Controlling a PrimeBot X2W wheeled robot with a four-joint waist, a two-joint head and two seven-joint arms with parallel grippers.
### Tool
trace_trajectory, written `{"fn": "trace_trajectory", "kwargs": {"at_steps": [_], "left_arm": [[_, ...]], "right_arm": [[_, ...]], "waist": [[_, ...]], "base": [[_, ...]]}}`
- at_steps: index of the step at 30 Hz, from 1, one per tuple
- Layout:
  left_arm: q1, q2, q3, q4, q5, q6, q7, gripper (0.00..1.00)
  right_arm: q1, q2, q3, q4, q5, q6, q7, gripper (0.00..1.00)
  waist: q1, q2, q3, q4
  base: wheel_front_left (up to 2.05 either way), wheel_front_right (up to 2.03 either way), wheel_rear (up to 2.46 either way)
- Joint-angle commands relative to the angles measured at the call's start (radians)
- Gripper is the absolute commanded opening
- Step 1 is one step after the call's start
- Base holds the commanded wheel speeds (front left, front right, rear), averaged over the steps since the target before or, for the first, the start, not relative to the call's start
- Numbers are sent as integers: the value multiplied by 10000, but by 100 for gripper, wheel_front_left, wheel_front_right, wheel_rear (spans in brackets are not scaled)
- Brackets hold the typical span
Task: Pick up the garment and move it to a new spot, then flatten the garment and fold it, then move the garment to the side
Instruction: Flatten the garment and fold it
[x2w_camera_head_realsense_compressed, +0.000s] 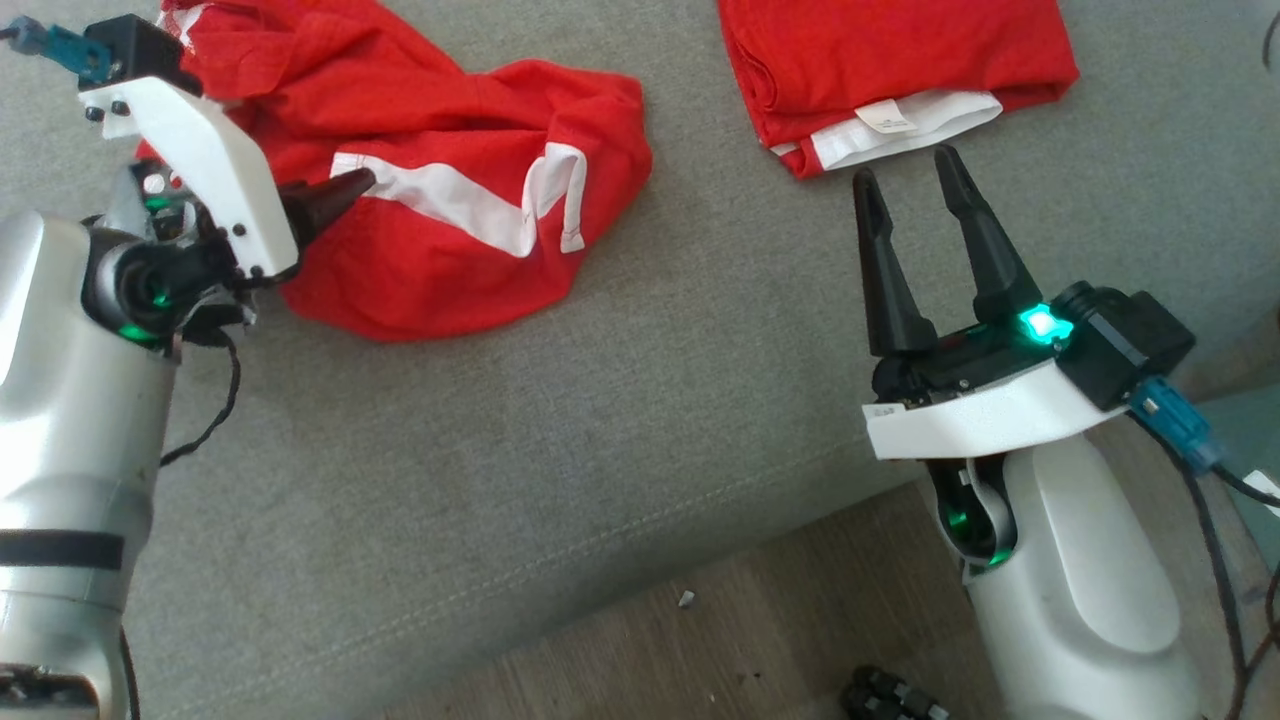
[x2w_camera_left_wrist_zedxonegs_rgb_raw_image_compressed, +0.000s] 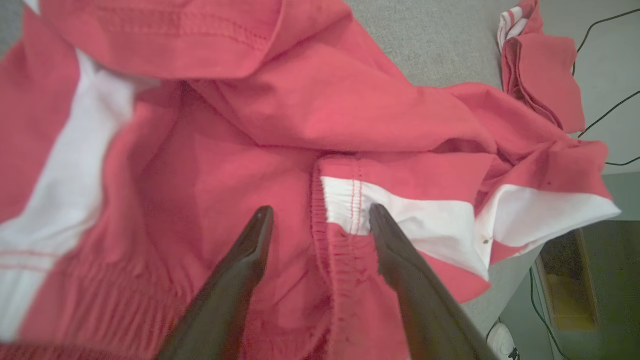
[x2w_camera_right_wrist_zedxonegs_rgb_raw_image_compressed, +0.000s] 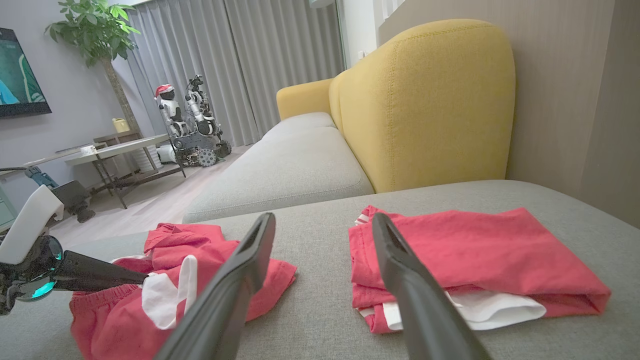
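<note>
1. We can't read any text, brand or number in these views.
2. We see a small white tag (x2w_camera_head_realsense_compressed: 885, 118) on the folded red garment (x2w_camera_head_realsense_compressed: 900, 50), but its print is too small to read.
3. We see a tiny sticker (x2w_camera_head_realsense_compressed: 884, 411) on the white cover below the right gripper (x2w_camera_head_realsense_compressed: 905, 163). It's also illegible.
4. We see a wall screen (x2w_camera_right_wrist_zedxonegs_rgb_raw_image_compressed: 20, 65) lit teal, with no characters we can make out.
</note>
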Motion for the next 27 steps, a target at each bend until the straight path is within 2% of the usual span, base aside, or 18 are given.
{"fn": "trace_trajectory", "kwargs": {"at_steps": [1, 12, 13, 14, 15, 20, 27], "left_arm": [[-463, 370, 306, -396, -45, 38, 39, 100], [-702, 372, 149, -204, 139, 86, -94, 100], [-719, 364, 133, -168, 143, 85, -94, 78], [-736, 357, 121, -134, 144, 83, -95, 24], [-757, 350, 122, -121, 148, 67, -147, 0], [-845, 311, 143, -68, 166, -75, -556, 0], [-690, 160, 154, -249, -85, -347, -857, 0]], "right_arm": [[-251, 76, 164, -363, 64, 63, -81, 100], [-313, 76, 190, -404, 134, 63, -81, 100], [-319, 76, 190, -402, 143, 63, -81, 100], [-323, 76, 190, -401, 152, 63, -81, 100], [-322, 76, 188, -408, 155, 63, -81, 100], [-277, 76, 163, -355, 108, 63, -81, 100], [-390, 76, 719, 352, -236, 63, -32, 100]], "waist": [[0, 0, 27, -8], [0, 0, 123, -122], [0, 0, 120, -131], [0, 0, 119, -139], [0, 0, 118, -139], [0, 0, 21, -27], [0, 0, -361, 558]], "base": [[0, 0, 0], [0, 0, 0], [0, 0, 0], [0, 0, 0], [0, 0, 0], [0, 0, 0], [0, 0, 0]]}}
